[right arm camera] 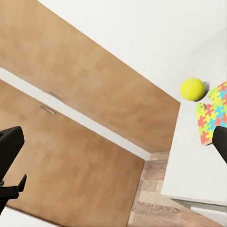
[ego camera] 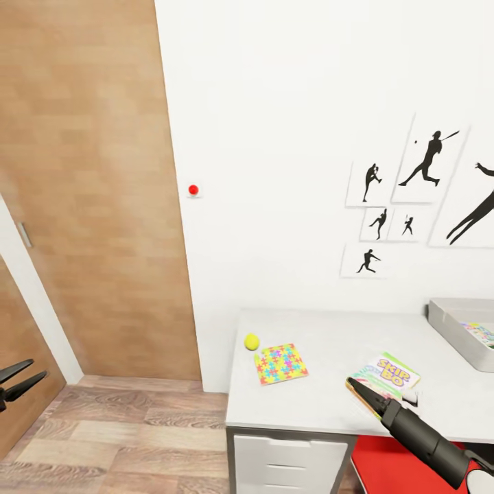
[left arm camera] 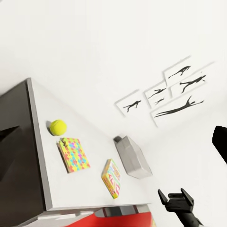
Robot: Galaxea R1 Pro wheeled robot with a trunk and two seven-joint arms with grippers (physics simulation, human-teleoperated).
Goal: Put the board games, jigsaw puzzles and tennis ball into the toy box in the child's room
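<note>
While the right tool (ego camera: 363, 398) hangs low over the front of the worktop (ego camera: 315, 405), its jaws are wide open, and it holds nothing. It is in the air, well short of the Skip-Bo game (ego camera: 385, 374). The right arm reaches up from the bottom corner of the head view and points toward the wall.

The left tool (ego camera: 17, 381) is far off to the side, over the wood floor (ego camera: 123, 432) near the door (ego camera: 89, 192). Its 2 fingers are spread apart and it holds nothing.

Past the Skip-Bo game, 1 jigsaw puzzle (ego camera: 280, 363) lies flat on the worktop. The tennis ball (ego camera: 252, 341) rests just beside the puzzle's corner, close to the worktop's left end.

The toy box (ego camera: 460, 329) stands at the far right of the worktop, by the wall with the sports posters (ego camera: 412, 199). Something colourful lies inside it, but I cannot tell what it is.

I think the job is partly done. At least 3 toys are left to put away: the Skip-Bo game, this puzzle and the ball. The bed is out of sight, so I cannot say more about the other games.
</note>
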